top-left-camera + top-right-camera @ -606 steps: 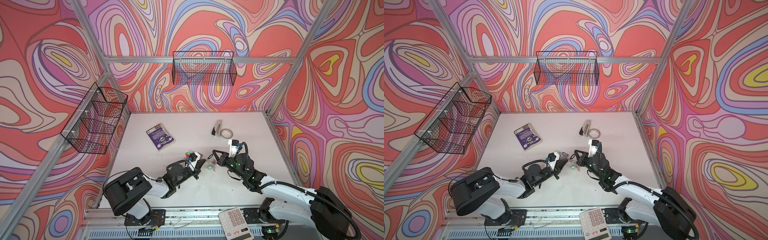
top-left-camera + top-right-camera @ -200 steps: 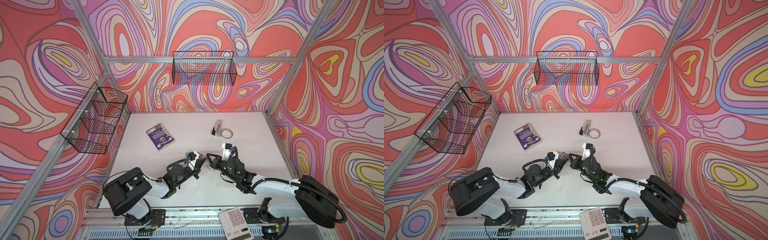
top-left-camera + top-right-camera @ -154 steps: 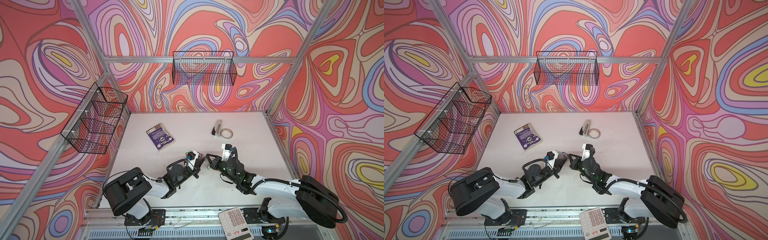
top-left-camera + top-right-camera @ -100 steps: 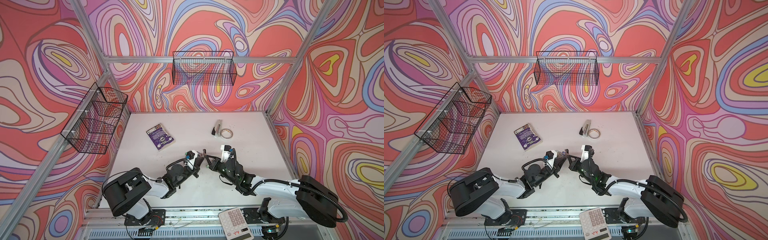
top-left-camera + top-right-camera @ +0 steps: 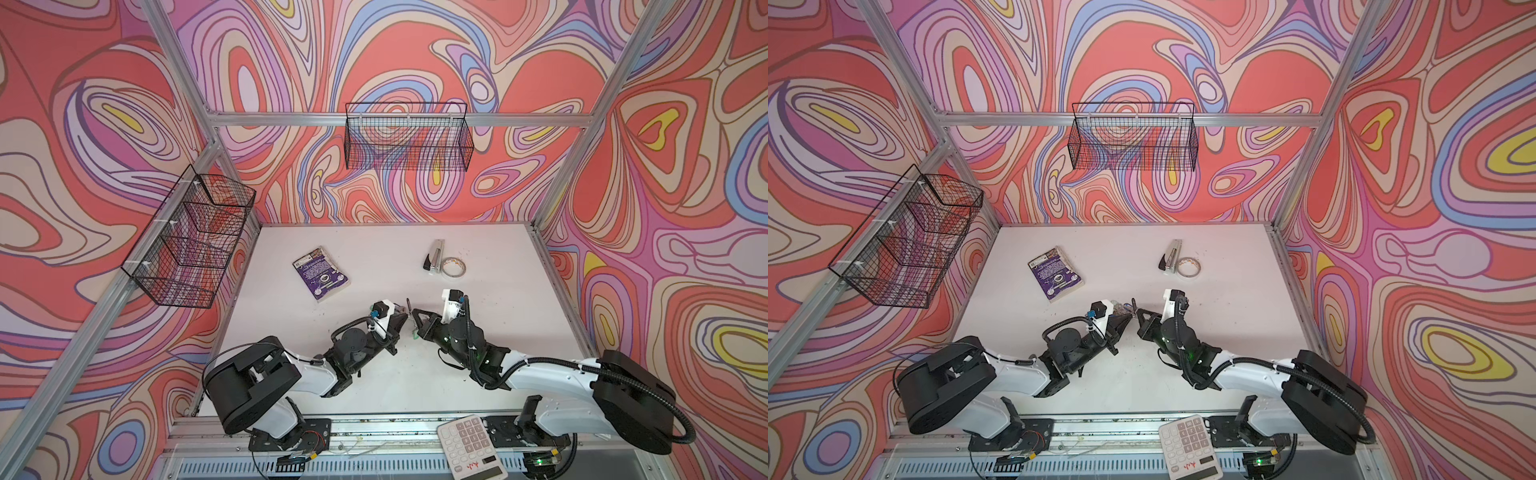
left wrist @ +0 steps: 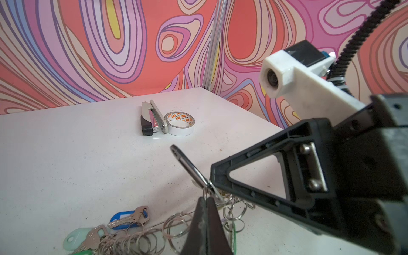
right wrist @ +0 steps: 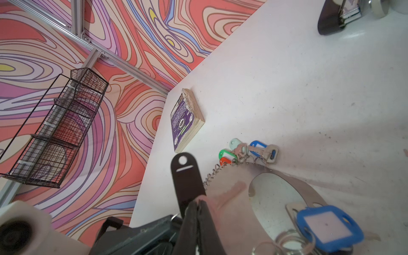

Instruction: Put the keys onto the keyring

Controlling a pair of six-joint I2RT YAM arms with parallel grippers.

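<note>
Right fingers (image 7: pixel 189 225), pinching the keys (image 7: pixel 184 174), have neared left fingers (image 6: pixel 215 225) gripping the keyring (image 7: pixel 231 176).

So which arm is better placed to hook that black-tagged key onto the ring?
Right, probably. The right gripper is shut on the black tag, close to the keyring and free to move; the left gripper is shut on that keyring, seemingly steadying it.

No text is legible. Orange printed marks are noted on the tape roll (image 6: pixel 179 130), white print on the cover of the book (image 7: pixel 182 120), and key markings on the calculator (image 5: pixel 471 446); none can be read.
</note>
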